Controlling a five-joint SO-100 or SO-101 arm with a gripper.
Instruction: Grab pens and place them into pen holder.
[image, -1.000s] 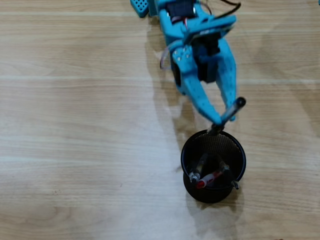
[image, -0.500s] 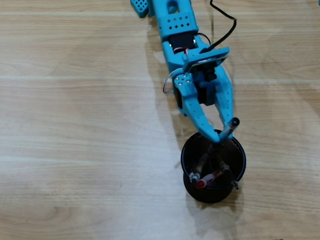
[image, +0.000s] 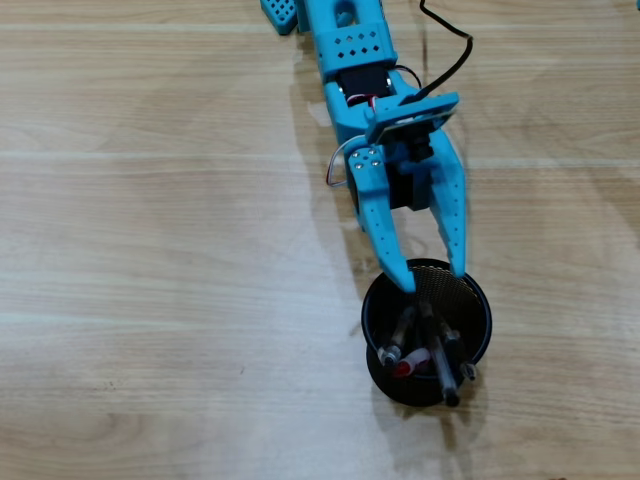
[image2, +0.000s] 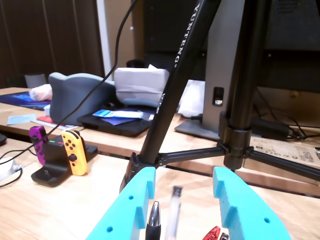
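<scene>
Four pens (image: 432, 345) are counted in the overhead view, all standing inside one pen holder (image: 372, 312) on the wooden table (image: 150, 250). Three have clear barrels with black ends; one shows red near its tip. They are leaned toward the holder's lower rim, and one dark pen juts past it. The holder is seen as a round black wire-mesh cup with a solid rim, right of centre and low in the overhead view.

The blue gripper (image: 433, 275) is held just above the holder's upper rim with its fingers spread apart and nothing between them. In the wrist view, pen tips (image2: 153, 216) are seen below and between the parted fingers.

A black tripod (image2: 235, 100), a game controller dock (image2: 57, 152) and a cable are visible in the wrist view.
</scene>
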